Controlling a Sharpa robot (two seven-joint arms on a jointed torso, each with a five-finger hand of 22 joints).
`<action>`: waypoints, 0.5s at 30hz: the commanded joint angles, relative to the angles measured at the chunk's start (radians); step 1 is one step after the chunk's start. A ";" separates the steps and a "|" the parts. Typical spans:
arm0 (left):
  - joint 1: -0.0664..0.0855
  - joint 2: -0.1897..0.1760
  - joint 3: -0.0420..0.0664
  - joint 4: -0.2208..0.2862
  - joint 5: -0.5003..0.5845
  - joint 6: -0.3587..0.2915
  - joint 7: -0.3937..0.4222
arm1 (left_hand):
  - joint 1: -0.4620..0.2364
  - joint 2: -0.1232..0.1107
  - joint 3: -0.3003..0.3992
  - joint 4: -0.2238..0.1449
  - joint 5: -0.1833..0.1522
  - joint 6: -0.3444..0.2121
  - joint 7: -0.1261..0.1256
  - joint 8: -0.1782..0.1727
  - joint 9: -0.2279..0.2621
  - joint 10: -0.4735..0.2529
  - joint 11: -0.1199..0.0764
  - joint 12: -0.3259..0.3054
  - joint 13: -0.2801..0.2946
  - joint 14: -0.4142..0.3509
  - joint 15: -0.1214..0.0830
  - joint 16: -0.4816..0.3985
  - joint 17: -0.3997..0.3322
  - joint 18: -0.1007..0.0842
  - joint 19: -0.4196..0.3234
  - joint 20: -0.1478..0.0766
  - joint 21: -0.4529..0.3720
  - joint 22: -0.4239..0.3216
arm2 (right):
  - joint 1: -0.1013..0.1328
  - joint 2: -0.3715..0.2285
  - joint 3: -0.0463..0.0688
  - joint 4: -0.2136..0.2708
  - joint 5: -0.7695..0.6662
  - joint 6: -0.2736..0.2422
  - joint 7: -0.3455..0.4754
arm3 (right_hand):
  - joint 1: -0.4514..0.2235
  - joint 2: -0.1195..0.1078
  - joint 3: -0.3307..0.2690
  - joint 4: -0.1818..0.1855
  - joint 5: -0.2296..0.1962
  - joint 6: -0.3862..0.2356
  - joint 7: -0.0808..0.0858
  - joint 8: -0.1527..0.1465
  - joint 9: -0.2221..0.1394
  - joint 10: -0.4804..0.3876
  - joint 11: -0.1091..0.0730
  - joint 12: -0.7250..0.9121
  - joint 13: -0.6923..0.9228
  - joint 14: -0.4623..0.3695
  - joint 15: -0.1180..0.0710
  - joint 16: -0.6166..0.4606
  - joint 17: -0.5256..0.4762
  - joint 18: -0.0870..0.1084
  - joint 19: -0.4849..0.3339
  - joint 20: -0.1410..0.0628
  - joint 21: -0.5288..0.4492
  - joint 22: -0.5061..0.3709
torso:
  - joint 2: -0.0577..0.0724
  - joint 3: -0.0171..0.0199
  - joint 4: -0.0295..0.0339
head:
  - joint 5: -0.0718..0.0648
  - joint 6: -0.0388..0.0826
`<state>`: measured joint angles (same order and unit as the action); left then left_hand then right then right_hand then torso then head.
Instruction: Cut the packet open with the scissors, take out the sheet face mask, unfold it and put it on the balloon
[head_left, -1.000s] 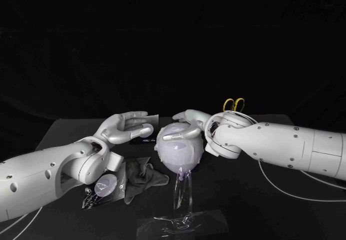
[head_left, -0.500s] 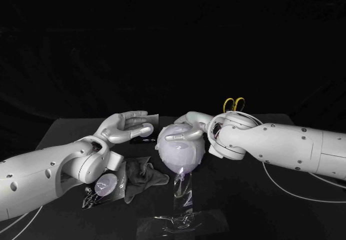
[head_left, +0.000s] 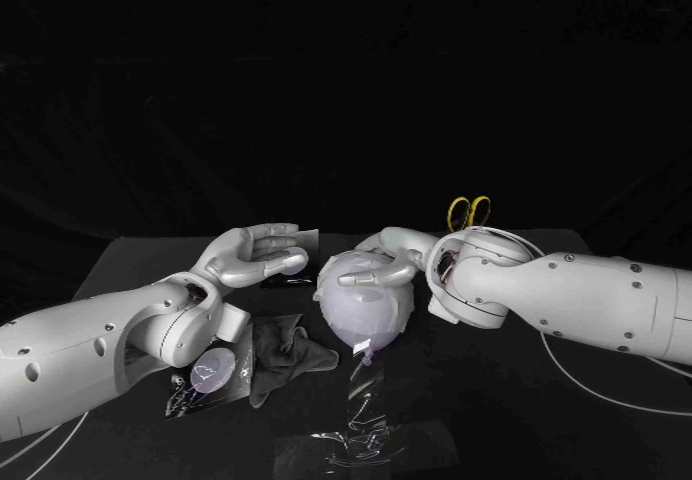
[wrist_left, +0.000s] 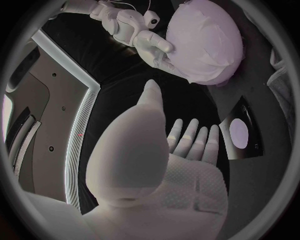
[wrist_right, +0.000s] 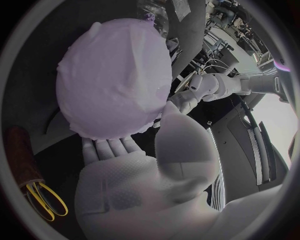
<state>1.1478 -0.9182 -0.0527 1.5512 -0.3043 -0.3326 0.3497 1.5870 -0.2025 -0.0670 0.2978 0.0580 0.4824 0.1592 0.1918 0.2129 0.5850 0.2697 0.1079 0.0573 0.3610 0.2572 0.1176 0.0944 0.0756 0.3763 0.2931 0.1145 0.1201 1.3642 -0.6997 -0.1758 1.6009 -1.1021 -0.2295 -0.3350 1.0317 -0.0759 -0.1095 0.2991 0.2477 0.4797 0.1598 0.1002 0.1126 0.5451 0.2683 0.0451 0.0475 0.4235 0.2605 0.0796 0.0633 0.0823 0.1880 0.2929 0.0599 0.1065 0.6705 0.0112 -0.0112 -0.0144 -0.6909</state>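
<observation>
The left robot hand, left of centre in the head view, is empty, its fingers spread, just beside the balloon. The right robot hand lays its fingers flat against the mask draped over the balloon at centre, gripping nothing. Above its wrist show the scissors. The packet lies on the surface at lower left.

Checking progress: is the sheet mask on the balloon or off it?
On: the white sheet mask lies spread over the balloon, the right hand resting on it.
</observation>
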 joint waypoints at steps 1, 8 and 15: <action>0.002 0.005 0.001 0.000 0.004 0.014 -0.001 | 0.001 0.009 0.007 0.001 -0.007 0.009 0.141 0.006 0.002 0.011 -0.001 0.001 0.000 0.011 0.000 0.008 0.003 -0.011 0.013 0.000 0.008 0.004 | -0.006 -0.009 -0.004 0.030 -0.019 -0.002 0.014 | 0.010 0.004 0.007 -0.001 0.005 0.005 0.142 0.003 0.001 0.003 0.000 0.005 0.001 0.008 -0.001 0.005 0.001 0.012 0.009 0.002 0.006 0.002 | 0.000 0.0000 0.0004 | 0.002 0.002; 0.003 0.014 0.001 -0.002 0.003 0.010 -0.008 | -0.001 0.016 0.019 0.000 -0.007 0.038 0.139 0.021 0.010 0.036 -0.004 0.001 0.001 0.087 -0.008 0.042 0.022 -0.003 0.097 -0.002 0.039 0.023 | -0.006 -0.036 -0.004 0.067 -0.044 -0.064 0.041 | 0.027 -0.018 0.000 0.000 0.007 0.001 0.142 -0.001 -0.003 -0.007 0.001 0.002 0.000 0.003 -0.001 0.002 -0.001 0.013 0.013 0.002 0.010 0.004 | 0.001 -0.0005 0.0004 | 0.005 0.002; 0.005 0.026 0.001 -0.012 -0.008 0.008 -0.031 | -0.014 0.067 0.066 -0.003 -0.010 0.167 0.131 0.083 0.047 0.185 -0.023 0.034 0.014 0.327 -0.041 0.162 0.084 0.043 0.285 -0.006 0.119 0.060 | -0.008 -0.060 -0.005 0.096 -0.062 -0.088 0.051 | 0.057 -0.065 -0.032 0.001 -0.007 -0.007 0.142 -0.007 -0.009 -0.021 0.001 0.000 -0.001 -0.004 0.000 -0.004 -0.005 0.012 0.015 0.002 0.015 0.006 | 0.000 -0.0003 0.0003 | 0.010 0.002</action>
<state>1.1502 -0.8961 -0.0528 1.5411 -0.3050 -0.3329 0.3329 1.5759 -0.1442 -0.0078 0.2956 0.0540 0.6307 0.1738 0.2657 0.2534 0.7525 0.2500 0.1359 0.0694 0.6724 0.2202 0.2708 0.1745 0.1022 0.6500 0.2876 0.2284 0.1793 1.3604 -0.7582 -0.1782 1.6855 -1.1401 -0.3095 -0.3124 1.0887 -0.1334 -0.1354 0.2993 0.2474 0.4797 0.1598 0.0963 0.1051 0.5303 0.2681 0.0433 0.0479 0.4235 0.2606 0.0796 0.0593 0.0824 0.1963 0.2915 0.0714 0.1110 0.6710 0.0108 -0.0107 -0.0064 -0.6887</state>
